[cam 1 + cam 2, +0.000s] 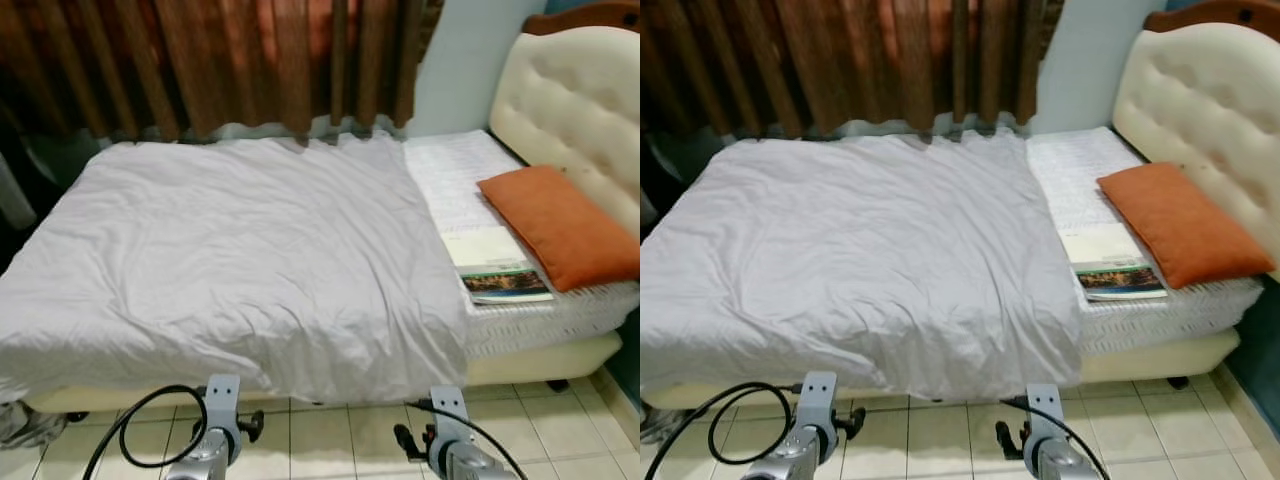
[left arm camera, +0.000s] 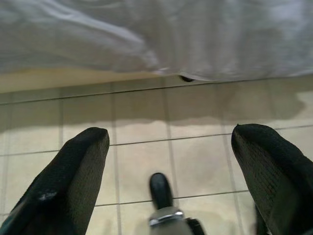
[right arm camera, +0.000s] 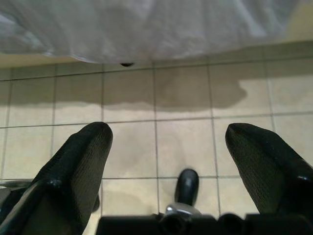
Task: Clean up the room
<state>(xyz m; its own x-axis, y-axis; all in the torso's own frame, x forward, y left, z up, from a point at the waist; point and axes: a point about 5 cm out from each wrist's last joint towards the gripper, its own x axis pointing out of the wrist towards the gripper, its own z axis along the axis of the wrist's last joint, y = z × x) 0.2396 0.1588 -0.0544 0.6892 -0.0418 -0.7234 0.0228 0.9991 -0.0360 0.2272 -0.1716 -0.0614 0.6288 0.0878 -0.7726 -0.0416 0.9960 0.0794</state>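
Observation:
A grey duvet [image 1: 240, 260] lies spread and slightly wrinkled over most of the bed, its near edge hanging over the side. At the head end an orange pillow [image 1: 560, 225] rests on the bare white mattress [image 1: 450, 175]. Beside the pillow lies a book [image 1: 495, 265] with a picture cover, near the mattress edge. My left gripper [image 2: 168, 142] is open over the tiled floor, facing the duvet's hanging edge. My right gripper [image 3: 168, 134] is likewise open and holds nothing. Both arms are low in front of the bed.
A cream tufted headboard [image 1: 580, 100] stands at the right, with brown curtains [image 1: 220, 60] behind the bed. Beige floor tiles [image 1: 330, 440] run along the near side. A crumpled grey cloth [image 1: 20, 425] lies on the floor at the bed's left corner.

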